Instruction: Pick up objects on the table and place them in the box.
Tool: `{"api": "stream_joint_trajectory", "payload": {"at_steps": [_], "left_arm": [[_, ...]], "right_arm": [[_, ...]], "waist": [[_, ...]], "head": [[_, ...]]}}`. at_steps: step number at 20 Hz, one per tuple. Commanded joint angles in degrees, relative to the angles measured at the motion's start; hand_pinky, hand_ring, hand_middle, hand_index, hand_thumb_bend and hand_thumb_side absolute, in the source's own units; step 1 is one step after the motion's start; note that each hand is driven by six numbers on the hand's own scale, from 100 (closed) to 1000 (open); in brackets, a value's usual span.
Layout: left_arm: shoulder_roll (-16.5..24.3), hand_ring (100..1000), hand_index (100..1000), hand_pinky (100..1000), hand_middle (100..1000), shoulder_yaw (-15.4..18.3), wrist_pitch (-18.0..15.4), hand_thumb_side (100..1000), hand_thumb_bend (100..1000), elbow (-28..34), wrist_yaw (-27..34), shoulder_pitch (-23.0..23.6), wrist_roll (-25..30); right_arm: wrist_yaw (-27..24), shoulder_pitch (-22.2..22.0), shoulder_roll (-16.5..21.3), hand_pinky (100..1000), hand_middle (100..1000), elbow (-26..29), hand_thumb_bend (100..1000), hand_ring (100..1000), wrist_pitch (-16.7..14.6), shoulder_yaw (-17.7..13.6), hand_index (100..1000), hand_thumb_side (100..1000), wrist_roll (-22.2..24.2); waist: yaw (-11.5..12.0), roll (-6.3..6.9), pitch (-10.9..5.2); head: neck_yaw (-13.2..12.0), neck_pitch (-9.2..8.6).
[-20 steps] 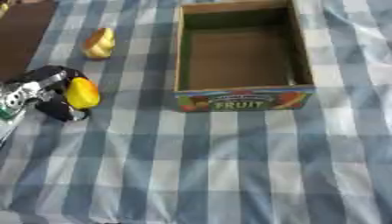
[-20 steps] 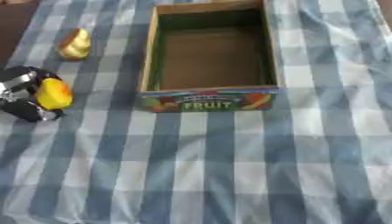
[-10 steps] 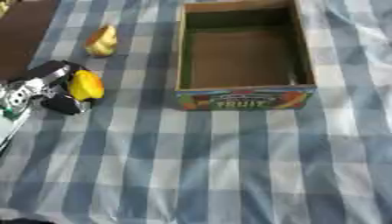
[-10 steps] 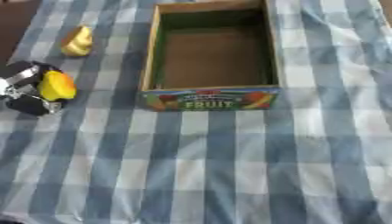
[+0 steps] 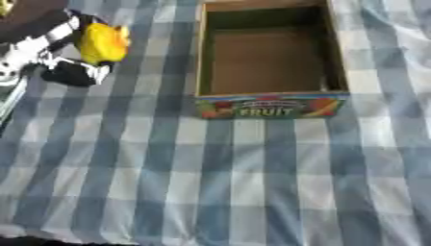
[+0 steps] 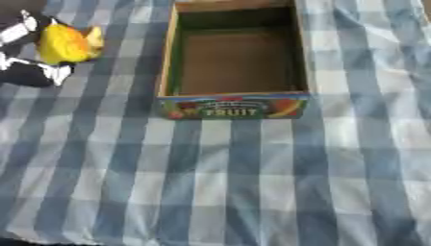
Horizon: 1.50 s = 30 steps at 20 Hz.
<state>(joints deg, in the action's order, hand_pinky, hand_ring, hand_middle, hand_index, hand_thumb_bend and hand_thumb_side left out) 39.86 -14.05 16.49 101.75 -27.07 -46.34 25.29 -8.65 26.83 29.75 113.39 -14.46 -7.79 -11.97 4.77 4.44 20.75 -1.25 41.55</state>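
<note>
My left hand [image 5: 69, 72], black and silver, is at the upper left with its fingers curled round a yellow fruit [image 5: 99, 43]. Hand and fruit are left of the open cardboard box [image 5: 269, 106], whose front wall reads FRUIT. Nothing lies on the box's brown floor. A smaller yellow piece [image 6: 94, 36] peeks out at the held fruit's right edge; I cannot tell what it is. My right hand shows in neither view.
A blue and white checked cloth [image 5: 252, 182] covers the table. A dark strip [image 5: 33, 9] shows past the cloth's edge at the upper left. A small yellow-green patch [image 5: 5, 6] sits in the top left corner.
My left hand has moved up the picture and a little right with the yellow fruit. It now covers the spot where the small yellow fruit lay on the cloth.
</note>
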Motion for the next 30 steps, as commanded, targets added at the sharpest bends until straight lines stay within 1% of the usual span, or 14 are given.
{"api": "stream_joint_trajectory", "payload": {"at_steps": [1,4,7,10,12,14,19,21,23,26,28,30], "left_arm": [[-1.96,661,784,713,616,-0.41,-0.74,100,117,2.80,-2.31,-4.56,1.53],[-6.68,663,781,715,616,-1.66,-2.28,100,135,2.26,-6.71,-9.04,2.68],[-12.20,661,772,712,607,-2.39,-3.90,100,133,-0.09,-12.32,-11.77,2.54],[-17.93,665,773,721,611,-3.06,-4.96,100,166,-5.40,-19.04,-13.61,0.73],[-20.52,669,775,718,616,-3.74,-5.77,100,189,-9.57,-23.51,-14.57,-0.16],[-22.29,665,773,714,613,-3.88,-6.21,100,192,-13.52,-26.57,-15.35,-1.12],[-24.45,666,768,721,609,-3.89,-6.13,100,254,-21.82,-31.35,-16.20,-3.76],[-24.98,667,771,722,611,-4.02,-6.15,100,260,-23.61,-32.27,-15.89,-4.39],[-25.38,685,787,732,629,-4.38,-6.40,100,286,-24.51,-32.61,-15.48,-4.57],[-25.89,735,842,752,688,-4.92,-6.98,100,317,-24.85,-31.98,-15.10,-4.27],[-26.04,790,898,800,752,-5.15,-7.41,100,351,-24.72,-31.24,-15.04,-4.10],[-26.06,833,933,833,797,-5.24,-7.74,100,417,-24.50,-30.89,-14.96,-4.28]], "right_arm": [[0.11,1.31,2.07,785,709,1.20,100,873,-0.48,-0.84,761,650,-0.62],[0.18,2.11,2.38,786,710,1.20,100,870,-1.00,-1.17,763,638,-1.29],[0.10,3.15,2.18,787,711,1.20,100,868,-1.42,-1.21,764,624,-1.73],[-0.36,4.69,1.40,788,711,1.20,100,866,-1.81,-0.91,766,615,-1.67],[-0.79,5.66,0.70,788,712,1.20,100,866,-2.01,-0.66,766,615,-1.45],[-1.21,6.42,-0.07,787,711,1.20,100,866,-2.06,-0.45,766,620,-1.17],[-2.10,7.52,-1.55,787,711,1.20,100,867,-2.10,-0.15,765,629,-0.54],[-2.23,7.54,-1.71,787,711,1.20,100,867,-2.06,-0.15,765,630,-0.42],[-2.30,7.48,-1.84,787,711,1.20,100,868,-2.00,-0.13,765,632,-0.33],[-2.36,7.34,-1.99,787,711,1.20,100,868,-1.91,-0.04,764,634,-0.18],[-2.39,7.13,-2.05,786,710,1.20,100,869,-1.83,0.01,764,638,-0.08],[-2.43,6.89,-2.09,786,710,1.20,100,870,-1.70,0.11,763,643,0.04]], "waist": [[-0.07,-0.34,-1.65],[-0.39,-0.61,-1.82],[-1.07,-1.01,-1.83],[-2.44,-1.55,-1.62],[-3.52,-1.76,-1.34],[-4.45,-1.86,-0.99],[-6.14,-1.69,-0.34],[-6.37,-1.58,-0.26],[-6.46,-1.52,-0.27],[-6.55,-1.58,-0.37],[-6.59,-1.62,-0.46],[-6.61,-1.61,-0.52]], "head": [[-0.17,0.30],[-0.54,0.33],[-1.20,-0.01],[-2.92,-0.70],[-4.11,-0.96],[-4.89,-1.22],[-5.93,-1.72],[-6.00,-1.90],[-5.99,-2.00],[-6.13,-2.30],[-6.32,-2.42],[-6.44,-2.58]]}}
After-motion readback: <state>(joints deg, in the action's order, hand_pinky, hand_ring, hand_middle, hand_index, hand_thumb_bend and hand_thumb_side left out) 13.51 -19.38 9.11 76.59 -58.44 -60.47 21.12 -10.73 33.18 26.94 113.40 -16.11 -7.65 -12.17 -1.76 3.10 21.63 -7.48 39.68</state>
